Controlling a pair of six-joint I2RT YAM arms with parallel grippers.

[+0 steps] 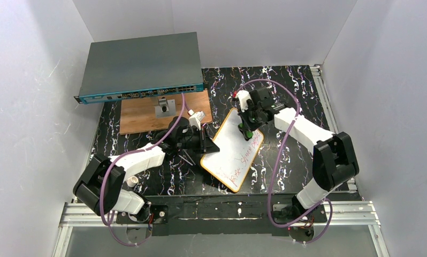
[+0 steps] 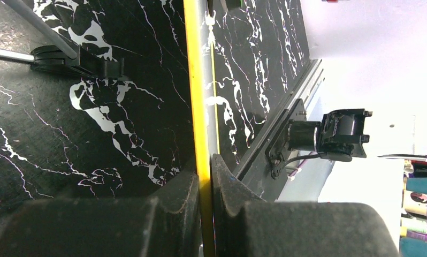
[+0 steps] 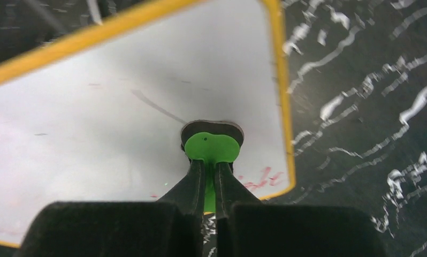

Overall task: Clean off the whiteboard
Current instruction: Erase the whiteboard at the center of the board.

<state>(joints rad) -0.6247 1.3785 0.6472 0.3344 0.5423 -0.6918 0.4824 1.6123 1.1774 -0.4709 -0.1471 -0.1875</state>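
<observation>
The whiteboard (image 1: 227, 155) sits mid-tabletop (image 1: 286, 96) between both arms, with its long axis running near-left to far-right. Our left pincer (image 2: 205, 171) is clamped narrow on the left long rim, steadying it. The right pincer (image 3: 210, 171) is squeezed tight on a small green eraser (image 3: 211, 147), and the eraser's pad touches the board at the far end. The red scribbles (image 1: 242, 165) run along the right long side, so we reckon the next wipe drags along that long axis, back toward the bases. Right arm's job, obviously.
</observation>
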